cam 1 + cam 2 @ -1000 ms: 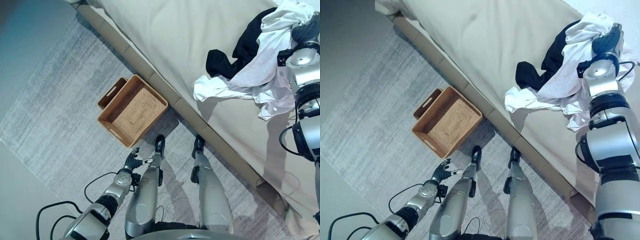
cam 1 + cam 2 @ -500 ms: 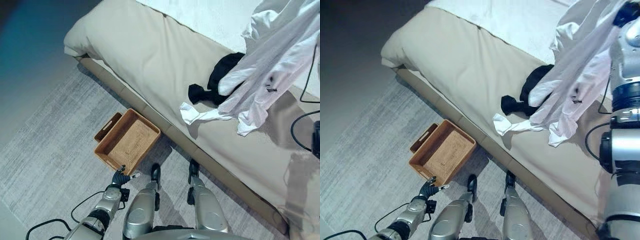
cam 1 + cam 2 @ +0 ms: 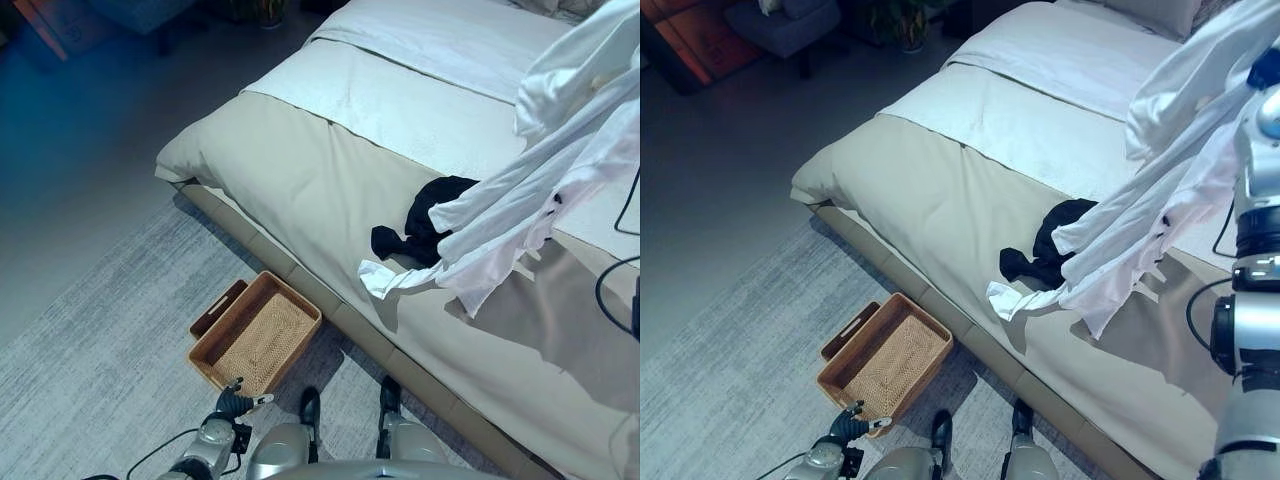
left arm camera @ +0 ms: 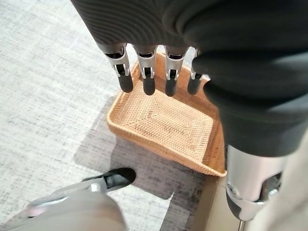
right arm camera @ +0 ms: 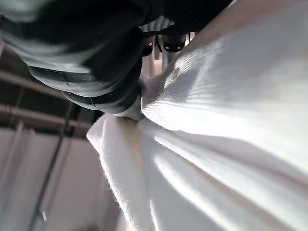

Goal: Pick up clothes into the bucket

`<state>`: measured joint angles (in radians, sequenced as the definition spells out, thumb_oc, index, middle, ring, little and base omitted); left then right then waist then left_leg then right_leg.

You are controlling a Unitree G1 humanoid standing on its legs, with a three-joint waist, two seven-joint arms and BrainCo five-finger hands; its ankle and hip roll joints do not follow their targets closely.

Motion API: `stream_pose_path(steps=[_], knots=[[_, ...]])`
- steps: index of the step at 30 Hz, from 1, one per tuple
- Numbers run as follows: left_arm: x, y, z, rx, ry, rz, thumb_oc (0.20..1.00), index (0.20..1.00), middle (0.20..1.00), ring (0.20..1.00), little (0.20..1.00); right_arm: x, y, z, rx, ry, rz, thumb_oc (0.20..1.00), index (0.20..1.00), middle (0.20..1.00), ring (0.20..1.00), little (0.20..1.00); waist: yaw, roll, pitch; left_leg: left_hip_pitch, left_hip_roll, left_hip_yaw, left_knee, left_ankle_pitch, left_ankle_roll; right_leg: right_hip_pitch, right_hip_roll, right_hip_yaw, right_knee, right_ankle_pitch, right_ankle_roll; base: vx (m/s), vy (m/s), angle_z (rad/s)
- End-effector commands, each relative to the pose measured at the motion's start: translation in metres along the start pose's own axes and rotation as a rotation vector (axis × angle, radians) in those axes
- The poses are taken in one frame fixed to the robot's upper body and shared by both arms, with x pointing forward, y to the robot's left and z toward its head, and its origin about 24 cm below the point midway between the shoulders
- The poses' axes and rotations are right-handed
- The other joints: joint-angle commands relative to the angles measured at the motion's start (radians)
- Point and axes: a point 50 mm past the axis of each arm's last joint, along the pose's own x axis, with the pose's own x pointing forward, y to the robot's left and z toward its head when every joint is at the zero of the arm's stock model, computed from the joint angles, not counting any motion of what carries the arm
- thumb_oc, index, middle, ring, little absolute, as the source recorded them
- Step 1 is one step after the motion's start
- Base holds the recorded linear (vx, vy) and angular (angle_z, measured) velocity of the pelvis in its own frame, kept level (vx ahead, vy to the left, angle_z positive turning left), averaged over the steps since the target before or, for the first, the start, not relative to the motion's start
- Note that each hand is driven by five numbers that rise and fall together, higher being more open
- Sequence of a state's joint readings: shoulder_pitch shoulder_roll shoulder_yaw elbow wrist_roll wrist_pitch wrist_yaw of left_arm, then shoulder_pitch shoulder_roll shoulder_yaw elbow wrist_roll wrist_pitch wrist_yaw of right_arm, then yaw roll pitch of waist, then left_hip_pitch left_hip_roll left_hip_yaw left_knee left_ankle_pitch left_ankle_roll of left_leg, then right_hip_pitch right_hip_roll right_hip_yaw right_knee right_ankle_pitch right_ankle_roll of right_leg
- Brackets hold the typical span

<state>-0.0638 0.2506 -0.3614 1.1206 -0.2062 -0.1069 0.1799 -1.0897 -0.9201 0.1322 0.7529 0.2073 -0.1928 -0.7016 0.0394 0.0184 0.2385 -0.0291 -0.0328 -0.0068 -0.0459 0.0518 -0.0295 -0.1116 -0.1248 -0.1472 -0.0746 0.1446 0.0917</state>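
Right hand (image 5: 110,72) fingers closed round the white shirt (image 3: 540,200), cloth bunched against the dark cover in the right wrist view. Shirt hangs high from that hand over the bed (image 3: 330,160), sleeves trailing down, lowest cuff touching the bed's beige cover near the edge. Black garment (image 3: 425,225) lies on the bed just behind and partly under the hanging shirt.

Left hand (image 4: 154,72) fingers straight and relaxed, holding nothing, hanging low above the rug (image 3: 110,330), near the basket (image 3: 255,335). Basket is woven, rectangular, with nothing in it, and sits on the rug just beside the bed's near edge, a handle cutout in the separate piece along its left long side. A dark chair (image 3: 785,25) stands well apart, across the floor.
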Motion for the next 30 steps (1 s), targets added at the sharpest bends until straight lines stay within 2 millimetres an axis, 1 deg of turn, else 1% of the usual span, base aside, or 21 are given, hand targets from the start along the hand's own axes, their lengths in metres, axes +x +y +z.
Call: stream_pose_path(steps=[1, 2, 3, 4, 5, 6, 7, 8, 9, 10, 12, 13, 14, 15, 16, 19, 21, 23, 25, 29, 30], knots=[[0.001, 0.013, -0.009, 0.072, 0.033, 0.027, 1.0, 1.0, 1.0, 1.0, 1.0, 0.009, 0.005, 0.011, -0.108, -0.075, 0.142, 0.2, 0.2, 0.2, 0.2, 0.2, 0.012, -0.041, -0.031, -0.066, -0.017, -0.003, 0.09, -0.087, -0.006, 0.012, -0.072, -0.027, 0.168, -0.127, 0.078, -0.07, 0.013, -0.01], [0.001, 0.013, -0.009, 0.075, 0.035, 0.026, 1.0, 1.0, 1.0, 1.0, 1.0, 0.006, 0.008, 0.004, -0.114, -0.045, 0.155, 0.2, 0.2, 0.2, 0.2, 0.2, 0.01, -0.039, -0.026, -0.07, -0.017, 0.0, 0.089, -0.084, -0.005, 0.006, -0.073, -0.025, 0.168, -0.124, 0.078, -0.1, 0.022, -0.04], [0.0, 0.014, -0.01, 0.071, 0.037, 0.03, 1.0, 1.0, 1.0, 1.0, 1.0, -0.003, 0.015, -0.011, -0.192, -0.008, 0.225, 0.2, 0.2, 0.2, 0.2, 0.2, 0.007, -0.035, -0.014, -0.078, -0.017, 0.004, 0.087, -0.079, -0.005, -0.006, -0.073, -0.022, 0.169, -0.119, 0.076, -0.07, 0.017, -0.04], [0.0, 0.013, -0.01, 0.071, 0.037, 0.03, 1.0, 1.0, 1.0, 1.0, 1.0, -0.003, 0.015, -0.011, -0.192, -0.009, 0.226, 0.2, 0.2, 0.2, 0.2, 0.2, 0.007, -0.034, -0.015, -0.079, -0.017, 0.004, 0.088, -0.079, -0.005, -0.008, -0.073, -0.021, 0.17, -0.119, 0.076, -0.13, 0.036, -0.07], [0.0, 0.012, -0.009, 0.068, 0.028, 0.028, 1.0, 1.0, 1.0, 1.0, 1.0, -0.013, 0.019, -0.028, -0.276, 0.032, 0.278, 0.2, 0.2, 0.2, 0.2, 0.2, 0.006, -0.025, 0.005, -0.093, -0.019, 0.006, 0.09, -0.073, -0.004, -0.026, -0.073, -0.017, 0.174, -0.113, 0.075, -0.1, 0.031, -0.07], [0.0, 0.012, -0.008, 0.067, 0.026, 0.028, 1.0, 1.0, 1.0, 1.0, 1.0, -0.017, 0.023, -0.032, -0.304, 0.034, 0.313, 0.2, 0.2, 0.2, 0.2, 0.2, 0.004, -0.022, 0.013, -0.099, -0.02, 0.007, 0.091, -0.07, -0.004, -0.035, -0.072, -0.013, 0.177, -0.111, 0.074, -0.13, 0.041, -0.1], [0.001, 0.011, -0.007, 0.065, 0.023, 0.027, 1.0, 1.0, 1.0, 1.0, 1.0, -0.023, 0.024, -0.041, -0.319, 0.064, 0.326, 0.2, 0.2, 0.2, 0.2, 0.2, 0.002, -0.016, 0.021, -0.106, -0.021, 0.008, 0.092, -0.067, -0.003, -0.044, -0.072, -0.009, 0.18, -0.108, 0.073, -0.05, 0.016, -0.11], [0.001, 0.011, -0.007, 0.066, 0.023, 0.027, 1.0, 1.0, 1.0, 1.0, 1.0, -0.023, 0.024, -0.041, -0.319, 0.065, 0.325, 0.2, 0.2, 0.2, 0.2, 0.2, 0.003, -0.017, 0.02, -0.106, -0.021, 0.009, 0.092, -0.067, -0.003, -0.045, -0.072, -0.009, 0.181, -0.108, 0.073, -0.07, 0.023, -0.12], [0.001, 0.011, -0.006, 0.064, 0.021, 0.029, 1.0, 1.0, 1.0, 1.0, 1.0, -0.037, 0.028, -0.056, -0.374, 0.106, 0.395, 0.2, 0.2, 0.2, 0.2, 0.2, -0.001, -0.01, 0.035, -0.118, -0.021, 0.011, 0.092, -0.061, -0.004, -0.062, -0.072, -0.003, 0.187, -0.105, 0.071, -0.05, 0.012, -0.08], [0.001, 0.011, -0.006, 0.064, 0.021, 0.029, 1.0, 1.0, 1.0, 1.0, 1.0, -0.037, 0.028, -0.056, -0.374, 0.106, 0.395, 0.2, 0.2, 0.2, 0.2, 0.2, 0.0, -0.01, 0.035, -0.118, -0.021, 0.011, 0.092, -0.061, -0.004, -0.063, -0.072, -0.003, 0.187, -0.105, 0.071, -0.08, 0.031, -0.07], [0.002, 0.01, -0.003, 0.06, 0.017, 0.03, 1.0, 1.0, 1.0, 1.0, 1.0, -0.051, 0.032, -0.071, -0.428, 0.142, 0.468, 0.2, 0.2, 0.2, 0.2, 0.2, -0.004, -0.003, 0.052, -0.13, -0.021, 0.015, 0.094, -0.055, -0.003, -0.079, -0.071, 0.003, 0.194, -0.103, 0.068, -0.07, 0.029, -0.06], [0.003, 0.008, 0.0, 0.054, 0.007, 0.028, 1.0, 1.0, 1.0, 1.0, 1.0, -0.066, 0.037, -0.082, -0.434, 0.181, 0.514, 0.2, 0.2, 0.2, 0.2, 0.2, -0.008, 0.004, 0.07, -0.145, -0.022, 0.017, 0.101, -0.052, -0.002, -0.096, -0.073, 0.009, 0.204, -0.1, 0.067, -0.1, 0.017, -0.05], [0.003, 0.008, 0.002, 0.053, 0.003, 0.028, 1.0, 1.0, 1.0, 1.0, 1.0, -0.07, 0.035, -0.09, -0.47, 0.209, 0.548, 0.31, 0.31, 0.31, 0.31, 0.31, -0.009, 0.003, 0.08, -0.153, -0.022, 0.017, 0.104, -0.05, -0.002, -0.105, -0.073, 0.011, 0.207, -0.097, 0.066, -0.08, 0.012, -0.06], [0.003, 0.008, 0.002, 0.052, 0.003, 0.028, 1.0, 1.0, 1.0, 1.0, 1.0, -0.069, 0.035, -0.089, -0.47, 0.208, 0.548, 0.583, 0.583, 0.583, 0.583, 0.583, -0.009, 0.004, 0.079, -0.153, -0.022, 0.017, 0.105, -0.05, -0.002, -0.107, -0.073, 0.011, 0.207, -0.098, 0.066, -0.08, 0.008, -0.04], [0.005, 0.01, 0.007, 0.056, -0.006, 0.029, 1.0, 1.0, 1.0, 1.0, 1.0, -0.073, 0.033, -0.101, -0.517, 0.282, 0.592, 1.0, 1.0, 1.0, 1.0, 1.0, -0.011, 0.006, 0.096, -0.17, -0.021, 0.022, 0.112, -0.045, -0.003, -0.127, -0.074, 0.017, 0.214, -0.092, 0.064, -0.06, -0.003, -0.05], [0.006, 0.01, 0.009, 0.056, -0.006, 0.022, 1.0, 1.0, 1.0, 1.0, 1.0, -0.074, 0.037, -0.103, -0.58, 0.296, 0.65, 1.0, 1.0, 1.0, 1.0, 1.0, -0.012, 0.004, 0.108, -0.179, -0.017, 0.023, 0.112, -0.039, -0.005, -0.135, -0.072, 0.018, 0.213, -0.089, 0.061, -0.04, -0.015, -0.05], [0.007, 0.009, 0.015, 0.054, -0.017, 0.019, 1.0, 1.0, 1.0, 1.0, 1.0, -0.076, 0.039, -0.107, -0.63, 0.324, 0.681, 1.0, 1.0, 1.0, 1.0, 1.0, -0.014, 0.002, 0.125, -0.194, -0.015, 0.022, 0.112, -0.029, -0.008, -0.153, -0.071, 0.023, 0.215, -0.083, 0.06, -0.04, -0.019, -0.1], [0.008, 0.008, 0.019, 0.05, -0.025, 0.019, 1.0, 1.0, 1.0, 1.0, 1.0, -0.074, 0.041, -0.104, -0.646, 0.309, 0.687, 1.0, 1.0, 1.0, 1.0, 1.0, -0.016, 0.002, 0.13, -0.196, -0.014, 0.023, 0.11, -0.026, -0.009, -0.158, -0.07, 0.026, 0.217, -0.081, 0.06, -0.02, -0.018, -0.08], [0.009, 0.005, 0.024, 0.058, -0.043, 0.006, 1.0, 1.0, 1.0, 1.0, 1.0, -0.066, 0.037, -0.104, -0.743, 0.298, 0.71, 1.0, 1.0, 1.0, 1.0, 1.0, -0.018, -0.003, 0.139, -0.202, -0.012, 0.021, 0.108, -0.02, -0.012, -0.165, -0.069, 0.022, 0.219, -0.079, 0.058, -0.01, -0.028, -0.06], [0.011, 0.003, 0.034, 0.064, -0.063, -0.003, 1.0, 1.0, 1.0, 1.0, 1.0, -0.049, 0.031, -0.096, -0.772, 0.312, 0.679, 1.0, 1.0, 1.0, 1.0, 1.0, -0.02, -0.008, 0.145, -0.206, -0.009, 0.018, 0.102, -0.017, -0.017, -0.171, -0.067, 0.022, 0.218, -0.079, 0.056, 0.0, 0.0, 0.0], [0.011, 0.003, 0.034, 0.063, -0.063, -0.004, 1.0, 1.0, 1.0, 1.0, 1.0, -0.049, 0.032, -0.096, -0.772, 0.31, 0.679, 1.0, 1.0, 1.0, 1.0, 1.0, -0.021, -0.008, 0.145, -0.206, -0.009, 0.018, 0.102, -0.017, -0.017, -0.171, -0.067, 0.022, 0.218, -0.079, 0.056, 0.0, 0.0, 0.0]])
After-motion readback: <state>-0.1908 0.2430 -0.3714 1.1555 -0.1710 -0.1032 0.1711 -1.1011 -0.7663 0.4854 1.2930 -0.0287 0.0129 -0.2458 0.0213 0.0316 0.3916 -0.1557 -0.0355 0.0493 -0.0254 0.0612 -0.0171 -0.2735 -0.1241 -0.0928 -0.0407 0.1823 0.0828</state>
